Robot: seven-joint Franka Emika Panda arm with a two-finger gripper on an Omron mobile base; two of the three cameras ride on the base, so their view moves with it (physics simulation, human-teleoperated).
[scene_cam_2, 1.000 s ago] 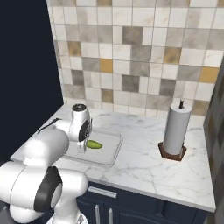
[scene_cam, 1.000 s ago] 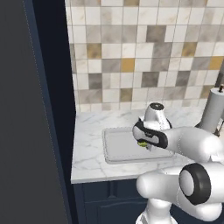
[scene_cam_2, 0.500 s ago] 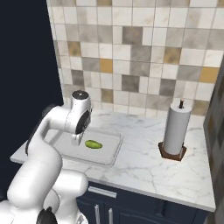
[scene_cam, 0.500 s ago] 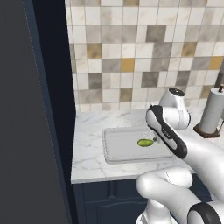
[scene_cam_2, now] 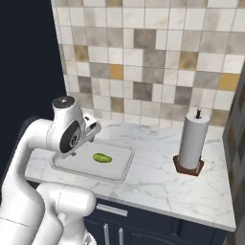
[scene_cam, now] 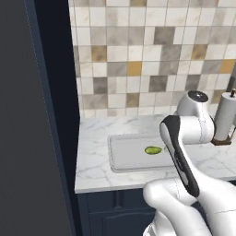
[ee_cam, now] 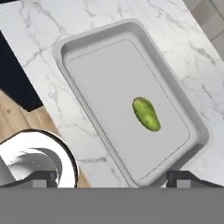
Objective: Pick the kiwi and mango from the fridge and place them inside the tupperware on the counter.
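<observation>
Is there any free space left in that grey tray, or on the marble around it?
Plenty. The tupperware holds just the mango, so its floor is bare on every side of it. The counter is open between the tray and the paper towel holder.

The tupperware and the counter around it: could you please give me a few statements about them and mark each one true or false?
1. The mango lies inside the tupperware. True.
2. The kiwi lies beside the mango in the tupperware. False: the mango is the one fruit in it.
3. The hand is open and holds nothing. True.
4. The paper towel roll stands inside the tupperware. False: it stands on its own holder on the counter, apart from the tupperware.
5. The tupperware sits on the marble counter in front of the tiled wall. True.
</observation>
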